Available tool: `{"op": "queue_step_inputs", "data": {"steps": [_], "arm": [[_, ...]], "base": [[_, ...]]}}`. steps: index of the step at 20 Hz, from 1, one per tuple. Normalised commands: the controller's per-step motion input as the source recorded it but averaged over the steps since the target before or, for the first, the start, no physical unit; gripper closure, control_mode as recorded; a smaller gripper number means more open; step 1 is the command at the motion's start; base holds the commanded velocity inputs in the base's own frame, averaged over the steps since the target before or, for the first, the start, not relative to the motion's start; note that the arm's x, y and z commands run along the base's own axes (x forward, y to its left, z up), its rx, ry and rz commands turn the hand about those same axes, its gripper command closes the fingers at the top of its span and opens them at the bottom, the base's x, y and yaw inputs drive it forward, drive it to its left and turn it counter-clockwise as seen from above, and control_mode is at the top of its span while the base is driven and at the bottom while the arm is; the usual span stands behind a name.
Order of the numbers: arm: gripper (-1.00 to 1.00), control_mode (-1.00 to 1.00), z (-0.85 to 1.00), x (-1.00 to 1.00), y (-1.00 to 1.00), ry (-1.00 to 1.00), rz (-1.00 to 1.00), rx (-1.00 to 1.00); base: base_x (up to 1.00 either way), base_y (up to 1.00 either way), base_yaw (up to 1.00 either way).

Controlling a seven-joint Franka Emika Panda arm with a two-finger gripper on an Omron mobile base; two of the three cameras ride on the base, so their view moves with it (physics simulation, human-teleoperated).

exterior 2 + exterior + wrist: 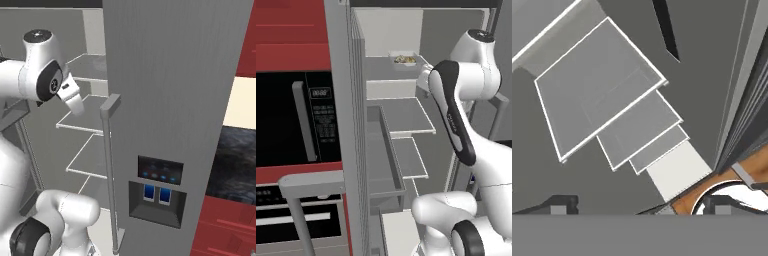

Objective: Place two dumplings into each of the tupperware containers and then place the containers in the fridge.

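The gripper (639, 205) looked down over the fridge's stacked shelves in the hand view, its two dark finger tips (559, 204) set wide apart at the bottom of the picture with nothing between them, so it was released and empty. Below the tips lay the light grey shelves (597, 90), stepping down one under another, with a strip of orange floor at the lower right.

From the left base view the arm (453, 115) reached up into the open fridge (406, 125), its upper joint near the top shelf. On that top shelf, toward its right rear corner, sat one tupperware container (404, 61) with mottled dumplings (404, 59) inside; how many could not be counted at this size. The hand itself was hidden behind the arm there. In the right base view the fridge door (170, 100) with its long bar handle (109, 165) stood in front, and the wrist (72, 100) pointed down above the middle shelves.

The container would likely be light, stiff enough to keep shape but with thin walls that flex, and smooth plastic that may slip. A pinch over one long wall near its middle seemed the best hold, kept level so the dumplings did not roll. With one container shelved, the job looked well advanced; the second container's place could not be told.
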Motion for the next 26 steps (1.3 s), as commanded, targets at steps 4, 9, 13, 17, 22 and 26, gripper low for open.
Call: {"op": "queue_step_inputs", "data": {"steps": [4, 9, 13, 17, 22, 26], "arm": [[-1.0, -1.0, -0.48, -1.0, -0.14, 0.13, 0.39, -0.17], [-1.0, -1.0, -0.43, -1.0, -0.12, 0.2, 0.36, -0.17], [-1.0, -1.0, -0.16, -0.91, 0.03, 0.21, 0.22, -0.24], [-1.0, -1.0, -0.14, -0.2, -0.09, 0.02, 0.16, -0.03], [-1.0, -1.0, -0.14, -0.18, 0.02, 0.0, 0.09, 0.0], [-1.0, -1.0, -0.13, -0.13, 0.0, 0.0, 0.0, 0.01]], "base": [[0.0, 0.0, 0.0], [0.0, 0.0, 0.0], [0.0, 0.0, 0.0], [0.0, 0.0, 0.0], [0.0, 0.0, 0.0], [0.0, 0.0, 0.0]]}}
